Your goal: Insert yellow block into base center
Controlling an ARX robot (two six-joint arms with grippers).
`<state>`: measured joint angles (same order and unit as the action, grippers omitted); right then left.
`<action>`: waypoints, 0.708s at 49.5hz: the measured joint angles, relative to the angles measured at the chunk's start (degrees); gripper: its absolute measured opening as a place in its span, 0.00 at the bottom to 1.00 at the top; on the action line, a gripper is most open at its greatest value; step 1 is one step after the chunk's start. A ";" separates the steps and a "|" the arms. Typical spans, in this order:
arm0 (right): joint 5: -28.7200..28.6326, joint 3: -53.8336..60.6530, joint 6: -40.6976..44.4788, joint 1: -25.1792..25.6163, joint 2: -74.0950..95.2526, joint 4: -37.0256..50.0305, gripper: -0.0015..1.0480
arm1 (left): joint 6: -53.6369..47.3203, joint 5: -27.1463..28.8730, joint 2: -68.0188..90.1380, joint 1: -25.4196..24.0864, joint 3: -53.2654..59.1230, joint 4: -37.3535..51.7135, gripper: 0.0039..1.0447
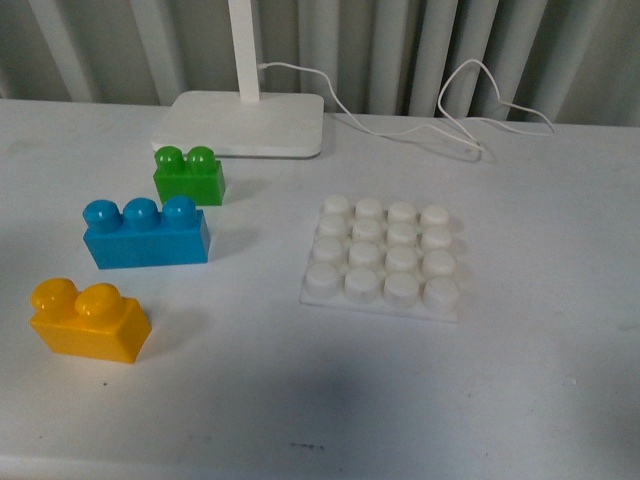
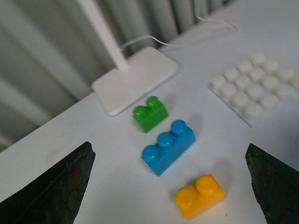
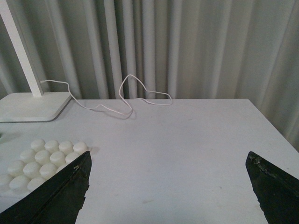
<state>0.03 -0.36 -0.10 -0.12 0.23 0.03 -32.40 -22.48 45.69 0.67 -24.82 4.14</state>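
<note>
The yellow block (image 1: pixel 88 320) lies on the white table at the front left, two studs up. It also shows in the left wrist view (image 2: pixel 199 196), between and below the wide-open jaws of my left gripper (image 2: pixel 170 186), which holds nothing. The base (image 1: pixel 384 257), a white plate with a grid of round studs, lies mid-table; it also shows in the left wrist view (image 2: pixel 254 86) and the right wrist view (image 3: pixel 42 161). My right gripper (image 3: pixel 168 186) is open and empty above bare table beside the base. Neither arm shows in the front view.
A blue three-stud brick (image 1: pixel 146 233) and a green two-stud brick (image 1: pixel 189 176) lie behind the yellow block. A white lamp foot (image 1: pixel 242 123) with its post and a white cable (image 1: pixel 470 110) stand at the back before a grey curtain.
</note>
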 joint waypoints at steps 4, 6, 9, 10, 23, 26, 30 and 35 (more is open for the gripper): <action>-0.02 0.00 0.04 0.00 0.00 0.00 0.91 | -11.76 -3.17 6.78 0.61 -5.92 -7.39 0.94; -0.02 0.00 0.02 0.00 0.00 0.00 0.91 | -17.97 -2.75 10.62 1.07 -9.60 -11.52 0.94; 0.00 0.00 0.02 0.00 0.00 0.00 0.91 | -24.94 -1.57 15.26 1.81 -14.14 -16.81 0.94; 0.02 0.00 0.02 0.00 0.00 0.00 0.91 | -28.61 -0.94 16.98 2.16 -15.82 -18.80 0.94; 0.00 0.00 0.02 0.00 0.00 0.00 0.91 | -57.35 7.85 38.49 8.61 -31.23 -41.55 0.94; -0.02 0.00 0.02 0.00 0.00 0.00 0.91 | -60.02 10.08 42.10 9.79 -32.22 -41.48 0.94; 0.00 0.00 0.02 0.00 0.00 0.00 0.91 | -61.13 11.96 45.42 10.71 -33.05 -40.98 0.94; -0.02 0.00 0.02 0.00 0.00 0.00 0.91 | -61.24 12.50 47.76 10.86 -33.86 -40.74 0.94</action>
<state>0.01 -0.36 -0.08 -0.12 0.23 0.03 -93.65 -9.98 93.45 11.53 -58.67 -36.60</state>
